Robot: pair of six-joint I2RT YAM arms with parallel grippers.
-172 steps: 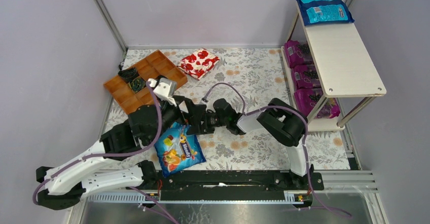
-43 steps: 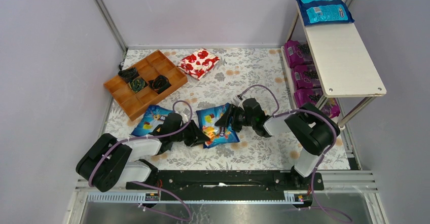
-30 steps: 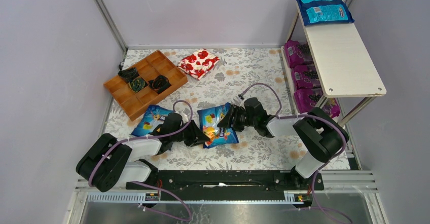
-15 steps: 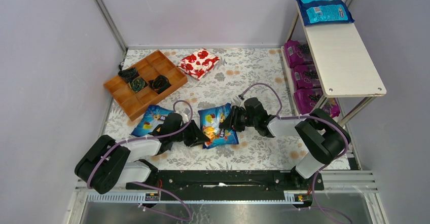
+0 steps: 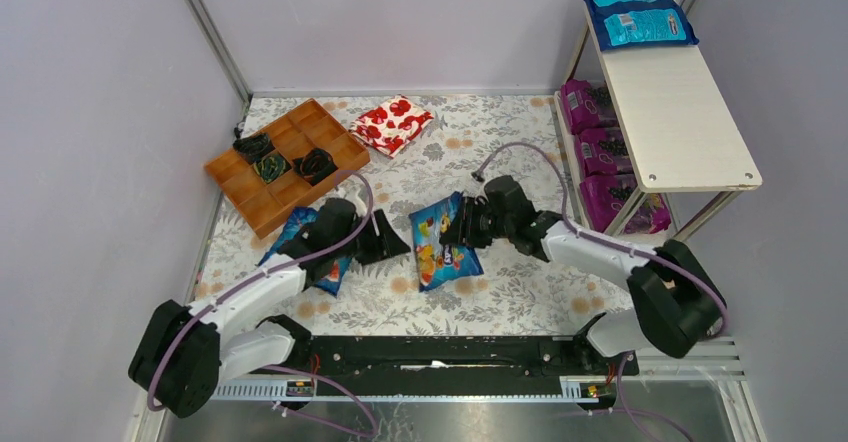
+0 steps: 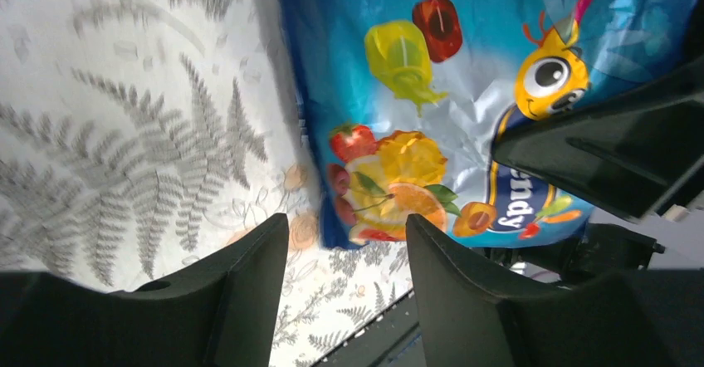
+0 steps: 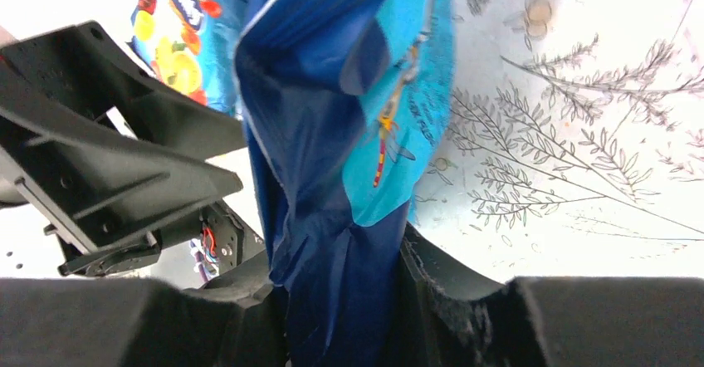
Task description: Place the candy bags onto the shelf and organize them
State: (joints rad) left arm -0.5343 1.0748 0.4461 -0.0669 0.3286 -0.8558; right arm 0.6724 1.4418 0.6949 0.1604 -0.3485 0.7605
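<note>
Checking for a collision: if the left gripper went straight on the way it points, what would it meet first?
Probably the blue candy bag pinched in the right gripper, just ahead of the open left gripper.

The top external camera hangs high above and behind the arm bases (image 5: 275, 347) and looks steeply down. The bases sit at 6 o'clock, the shelf (image 5: 690, 132) at 2 o'clock, and the whole table (image 5: 520, 152) is in frame. The left wrist camera sits just behind the left gripper (image 6: 347, 227), low over the table. It faces roughly 3 o'clock, toward the printed face of the blue candy bag (image 6: 432, 93). The right wrist camera, behind the right gripper (image 7: 340, 300), faces roughly 9 o'clock, very close to that bag's back. All 3 views share the bag, and each wrist view catches the opposite gripper.
</note>
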